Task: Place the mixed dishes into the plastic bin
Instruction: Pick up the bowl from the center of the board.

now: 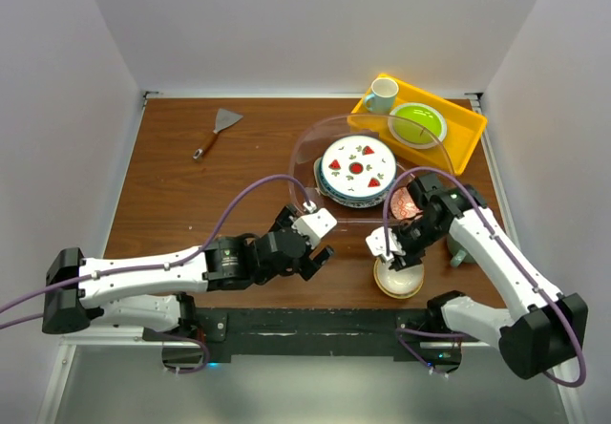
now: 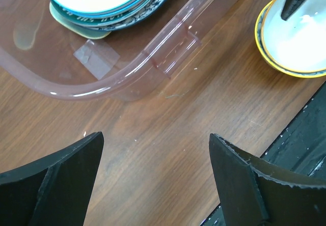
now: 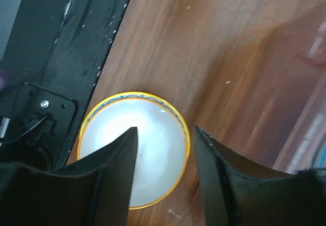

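Observation:
The clear plastic bin (image 1: 307, 145) (image 2: 153, 58) holds a stack of plates (image 1: 357, 166) (image 2: 102, 2), with the white red-fruit plate on top. The tan bowl (image 1: 399, 281) (image 3: 155, 160), yellow-rimmed and white inside, sits near the table's front edge. My right gripper (image 1: 391, 252) (image 3: 165, 129) is half open and closing above its rim. The red-patterned bowl (image 1: 403, 204) is half hidden behind the right arm. A grey-teal mug (image 1: 460, 252) stands partly under that arm. My left gripper (image 1: 323, 243) (image 2: 155, 135) hangs open over bare wood, just short of the bin.
A yellow tray (image 1: 463, 142) at the back right carries a lime-green plate (image 1: 417, 123) and a white mug (image 1: 382, 95). A metal scraper (image 1: 218, 130) lies at the back left. The black front edge (image 3: 76, 58) runs close beside the tan bowl.

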